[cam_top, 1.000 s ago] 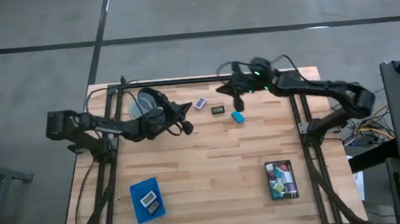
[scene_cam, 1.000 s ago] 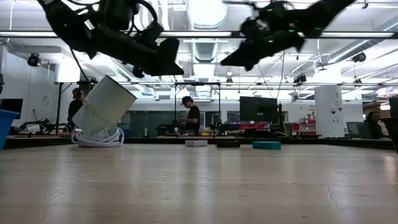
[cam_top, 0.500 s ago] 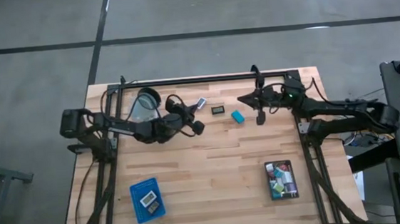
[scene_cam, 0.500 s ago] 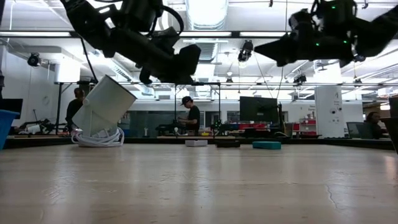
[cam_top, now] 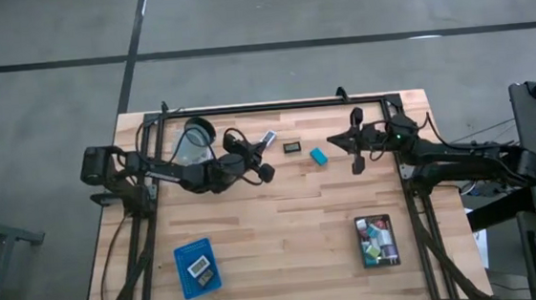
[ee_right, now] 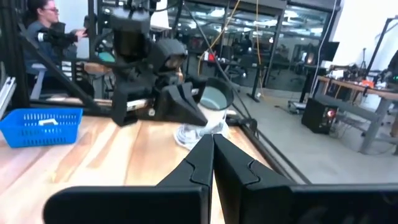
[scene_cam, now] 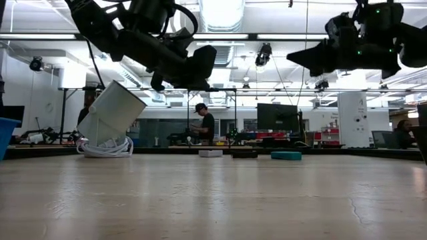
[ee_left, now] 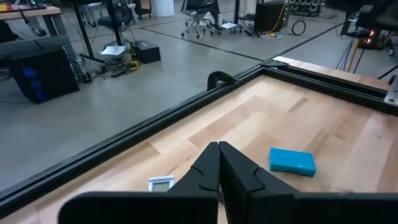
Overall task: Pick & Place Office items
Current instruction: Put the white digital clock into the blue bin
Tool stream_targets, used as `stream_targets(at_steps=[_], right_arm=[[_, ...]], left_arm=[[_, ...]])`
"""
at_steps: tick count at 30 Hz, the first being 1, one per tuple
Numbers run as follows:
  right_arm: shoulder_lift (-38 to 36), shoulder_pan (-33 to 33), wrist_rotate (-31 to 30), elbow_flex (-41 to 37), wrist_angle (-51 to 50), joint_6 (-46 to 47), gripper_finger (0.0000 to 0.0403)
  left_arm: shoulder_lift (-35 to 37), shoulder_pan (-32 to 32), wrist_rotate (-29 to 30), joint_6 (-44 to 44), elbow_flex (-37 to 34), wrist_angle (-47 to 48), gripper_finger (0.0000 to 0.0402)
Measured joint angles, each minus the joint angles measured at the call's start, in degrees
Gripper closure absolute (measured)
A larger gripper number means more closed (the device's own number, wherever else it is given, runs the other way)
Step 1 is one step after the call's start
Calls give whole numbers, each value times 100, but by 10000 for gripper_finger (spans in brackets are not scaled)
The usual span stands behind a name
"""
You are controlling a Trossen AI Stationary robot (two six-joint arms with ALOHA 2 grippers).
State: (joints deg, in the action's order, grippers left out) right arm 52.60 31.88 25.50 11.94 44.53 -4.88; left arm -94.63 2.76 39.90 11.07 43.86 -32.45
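Observation:
Three office items lie on the wooden table near its far edge: a white labelled piece, a flat dark piece and a teal block. My left gripper hangs shut above the table, just left of and nearer than them. Its wrist view shows the teal block and the white piece beyond the shut fingertips. My right gripper hangs shut in the air to the right of the teal block, pointing toward the left arm. Neither holds anything.
A white cylinder leans tipped at the far left, on a white coil. A blue tray with pieces sits near left, a black tray with several pieces near right. A black rail runs along the far edge. People show beyond the table.
My right gripper has drawn back from above the far items toward the table's right edge and a little nearer, sinking and levelling out, still shut. My left gripper has moved a short way toward the table's right edge, toward the items, rolling slightly, still shut.

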Motion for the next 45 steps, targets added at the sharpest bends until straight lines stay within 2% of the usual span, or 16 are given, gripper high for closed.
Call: stream_targets(at_steps=[5,12,21,26,29,33,39,42,45], right_arm=[[-44,3,0,-133,177,-27,394],[-611,132,-11,-154,196,-119,394],[-743,129,-9,-132,177,-112,394],[-745,129,-10,-132,139,-112,394],[-743,129,-9,-132,107,-112,394],[-743,129,-9,-132,107,-112,394],[-743,129,-9,-128,105,-112,394],[-743,129,-9,-128,95,-112,394],[-743,129,-9,-128,85,-114,394]], left_arm=[[0,-4,-1,26,0,9,396],[0,-4,-2,54,0,16,396],[0,-61,-25,1194,0,-23,396],[0,49,329,881,0,-179,396],[-93,67,807,1024,3,-191,396],[-562,66,957,912,227,-388,396],[-1806,29,1074,69,1200,-398,396],[-2411,-13,1630,-132,1629,-371,396],[-2749,-22,2625,-156,1922,-208,396]])
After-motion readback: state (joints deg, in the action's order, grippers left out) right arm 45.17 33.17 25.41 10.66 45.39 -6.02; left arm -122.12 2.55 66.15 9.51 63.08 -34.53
